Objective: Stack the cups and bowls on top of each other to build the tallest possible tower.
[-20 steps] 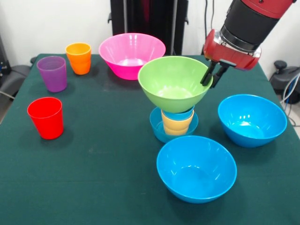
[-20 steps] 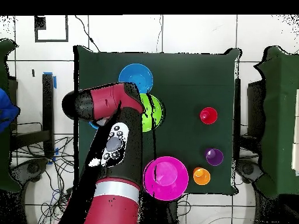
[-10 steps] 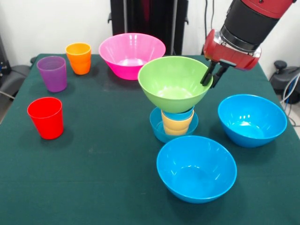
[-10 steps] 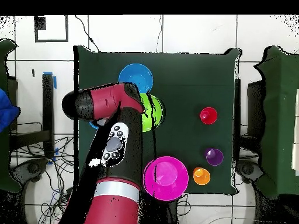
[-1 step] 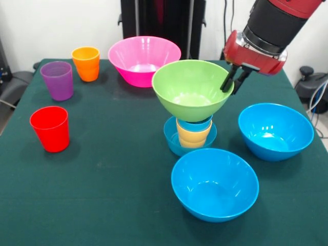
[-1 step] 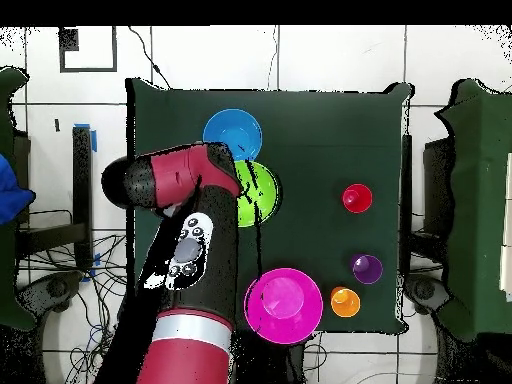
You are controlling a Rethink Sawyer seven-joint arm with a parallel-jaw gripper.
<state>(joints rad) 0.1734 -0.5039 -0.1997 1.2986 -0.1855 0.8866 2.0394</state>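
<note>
Front camera looks across the table (image 5: 102, 195) obliquely; overhead looks straight down; both share the tabletop.

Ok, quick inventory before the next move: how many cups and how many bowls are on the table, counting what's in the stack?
Cups: 5 (red, purple, orange, yellow-orange and light blue in the stack)
Bowls: 5 (pink, green on the stack, small blue base, two large blue)
Total: 10
</note>
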